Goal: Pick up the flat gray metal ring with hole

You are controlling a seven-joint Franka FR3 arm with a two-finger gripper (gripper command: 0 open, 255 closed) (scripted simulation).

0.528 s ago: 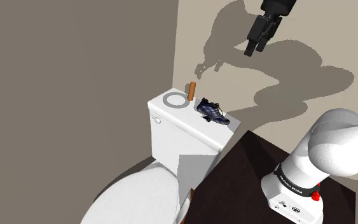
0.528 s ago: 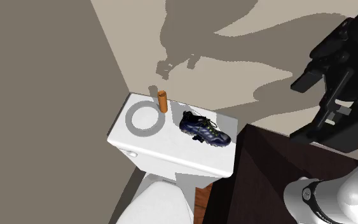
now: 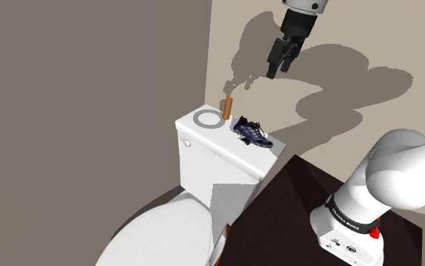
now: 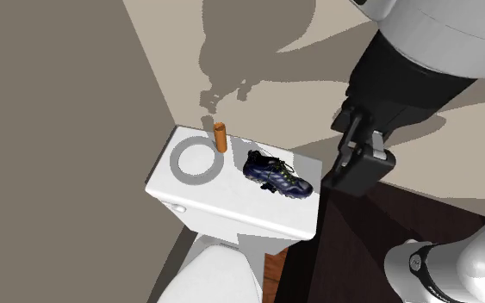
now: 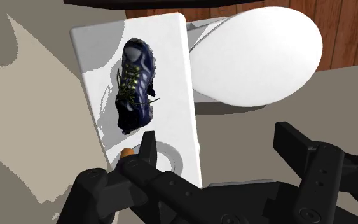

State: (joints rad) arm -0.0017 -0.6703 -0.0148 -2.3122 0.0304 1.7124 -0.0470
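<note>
Gripper shifted toward the shoulder view's left.
2 fingers apart, holding nothing; grey ring lies flat on tank lid near shoe.

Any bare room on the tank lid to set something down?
Free: front strip of the lid, between ring, shoe and the front edge; a narrower gap between ring and shoe. Crowded: the back corner, cylinder right beside ring.

The rounded white arm wears a black lettered band. Its jaws are angular and black, with round screw holes.
</note>
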